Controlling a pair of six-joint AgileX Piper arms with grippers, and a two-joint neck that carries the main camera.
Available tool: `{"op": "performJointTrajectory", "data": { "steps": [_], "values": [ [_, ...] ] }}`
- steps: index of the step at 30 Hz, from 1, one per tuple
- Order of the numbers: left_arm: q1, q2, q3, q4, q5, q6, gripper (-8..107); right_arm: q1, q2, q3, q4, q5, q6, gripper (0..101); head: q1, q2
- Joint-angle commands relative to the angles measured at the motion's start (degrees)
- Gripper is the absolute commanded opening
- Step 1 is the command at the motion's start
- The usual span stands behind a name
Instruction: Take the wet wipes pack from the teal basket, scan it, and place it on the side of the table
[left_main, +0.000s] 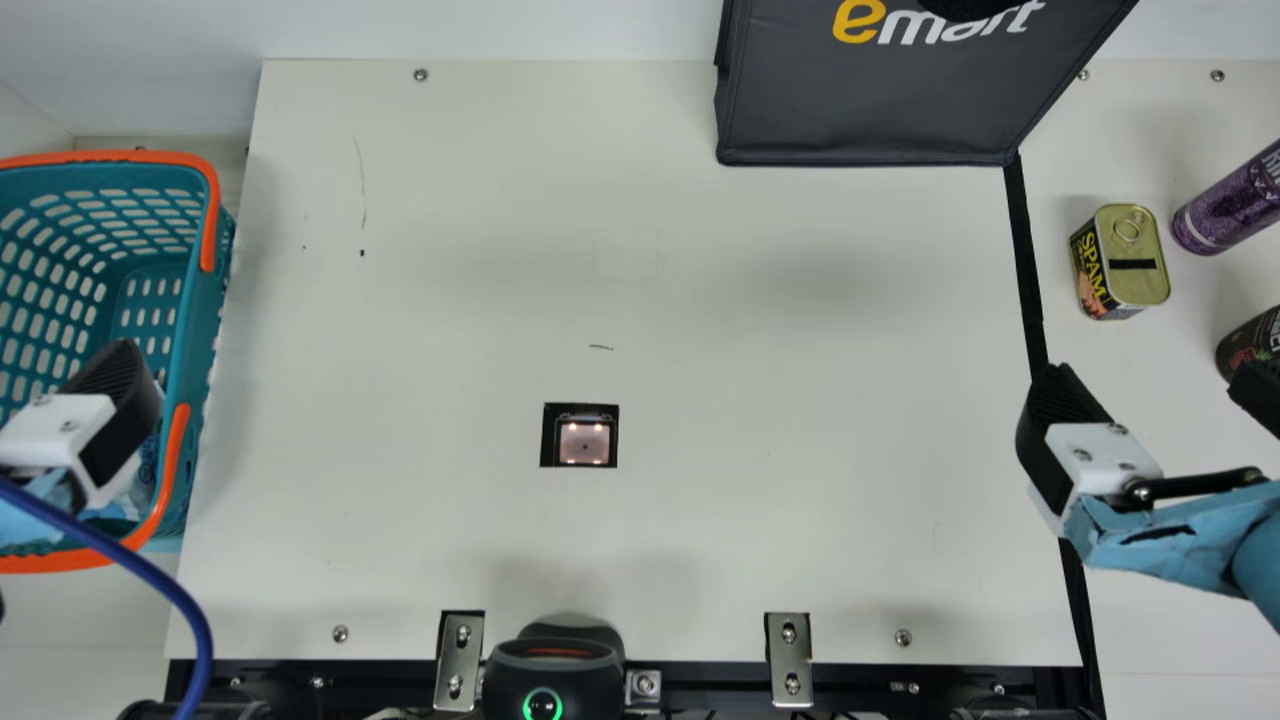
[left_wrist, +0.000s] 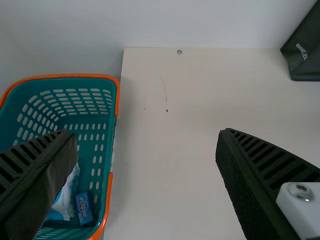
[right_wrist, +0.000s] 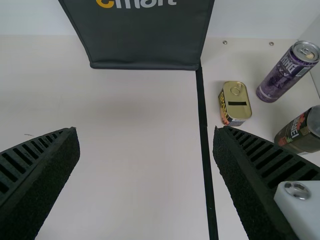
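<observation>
Tin (left_main: 1140, 258) between black strip (left_main: 1028, 260) and purple can (left_main: 1228, 208)

Left of the table (left_main: 450, 550) stands the basket (left_main: 205, 300), in it the wet wipes pack (left_wrist: 67, 197) beside a packet (left_wrist: 84, 208), with a scan window (left_main: 584, 444) mid-table, a scanner (left_main: 555, 675) in front, a bag (left_main: 860, 110) behind to the right, and, right of a strip (left_main: 1028, 260), a tin (left_main: 1140, 260) and two cans (left_main: 1225, 205) farther right

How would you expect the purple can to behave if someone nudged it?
The purple can would probably tip if pushed high, being tall and narrow. Once down, its round side would likely let it roll. Its smooth surface might prove slippery.
</observation>
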Motion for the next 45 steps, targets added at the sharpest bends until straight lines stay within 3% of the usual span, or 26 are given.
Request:
{"op": "performJointTrajectory", "data": {
  "steps": [1,15,33,45],
  "values": [
    [0.00,0.00,0.00,0.00,0.00,0.00,90,0.00,0.00,0.00,0.00,0.00,0.00,95,-1.66,1.43],
    [0.00,0.00,0.00,0.00,0.00,0.00,90,0.00,0.00,0.00,0.00,0.00,0.00,95,-1.66,20.09],
    [1.03,0.56,0.02,0.50,-0.27,-1.02,90,0.00,0.00,0.00,0.00,0.00,0.00,95,-1.66,20.09],
    [12.12,4.95,0.03,4.56,-2.00,-10.20,90,0.00,0.00,0.00,0.00,0.06,0.00,95,-1.66,20.09]
  ]
}}
